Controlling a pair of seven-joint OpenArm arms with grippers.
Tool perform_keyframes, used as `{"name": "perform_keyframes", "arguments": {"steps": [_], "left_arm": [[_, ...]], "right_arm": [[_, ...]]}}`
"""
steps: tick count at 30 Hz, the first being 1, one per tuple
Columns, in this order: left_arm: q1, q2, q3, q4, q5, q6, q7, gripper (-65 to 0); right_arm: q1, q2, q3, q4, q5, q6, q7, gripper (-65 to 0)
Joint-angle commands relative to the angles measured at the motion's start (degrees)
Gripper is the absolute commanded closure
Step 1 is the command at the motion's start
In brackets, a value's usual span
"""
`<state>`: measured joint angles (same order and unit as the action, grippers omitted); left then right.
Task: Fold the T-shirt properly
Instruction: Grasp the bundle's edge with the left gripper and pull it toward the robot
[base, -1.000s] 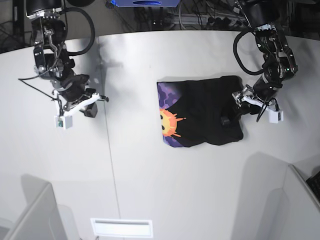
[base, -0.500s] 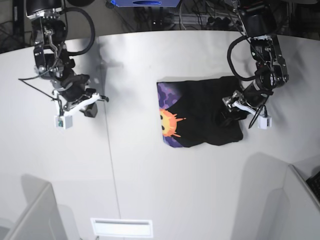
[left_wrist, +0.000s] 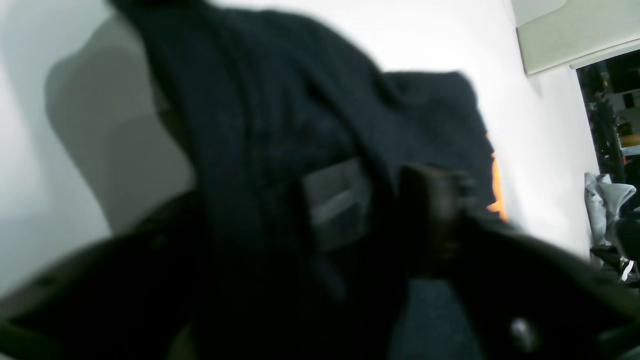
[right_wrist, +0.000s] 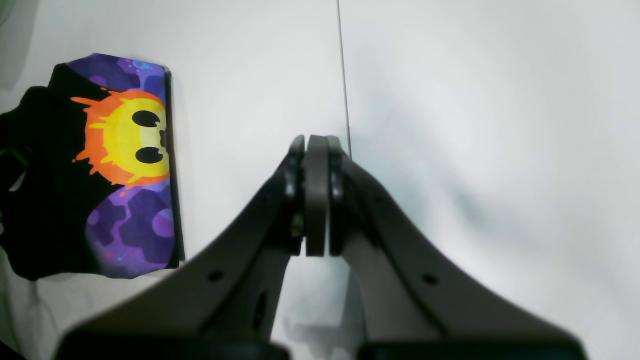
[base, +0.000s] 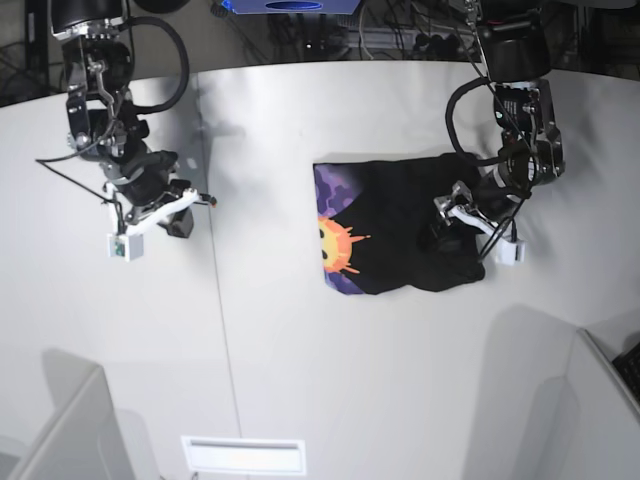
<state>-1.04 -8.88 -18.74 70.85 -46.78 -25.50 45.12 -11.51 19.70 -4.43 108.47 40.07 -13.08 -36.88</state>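
The T-shirt (base: 385, 225) lies folded into a rough rectangle right of the table's middle, black side up, with the orange-yellow sun face on purple print along its left edge. The print shows clearly in the right wrist view (right_wrist: 125, 165). My left gripper (base: 443, 232) is over the shirt's right part and is closing on a fold of black cloth. In the blurred left wrist view the cloth (left_wrist: 280, 125) rises between its jaws (left_wrist: 320, 215). My right gripper (base: 190, 205) is shut and empty above bare table far left of the shirt, and its closed jaws show in the right wrist view (right_wrist: 316, 145).
A thin seam (base: 215, 300) runs down the white table between my right gripper and the shirt. A white slot (base: 243, 455) sits at the front edge. Grey partitions stand at the front left (base: 70, 430) and front right (base: 600, 400) corners. Cables lie behind the table.
My left gripper has moved left from the shirt's right edge onto the shirt. The right arm has barely moved.
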Motion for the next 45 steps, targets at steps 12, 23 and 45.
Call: {"name": "perform_keyframes", "arguments": {"steps": [12,23,45], "left_arm": [[0.29,-4.35,7.01,0.05,2.08,1.36,3.18,0.0],[0.2,-8.74,13.16,0.49,2.17,1.36,3.18,0.0],[-6.21,-16.13,29.78,2.16,2.17,1.36,3.18,0.0]], "right_arm": [[0.39,0.3,0.51,0.85,0.15,0.29,1.32,0.0],[0.12,0.12,0.6,0.85,0.15,0.29,1.32,0.0],[-8.58,-5.77,22.05,0.85,0.58,0.29,1.24,0.0]]}}
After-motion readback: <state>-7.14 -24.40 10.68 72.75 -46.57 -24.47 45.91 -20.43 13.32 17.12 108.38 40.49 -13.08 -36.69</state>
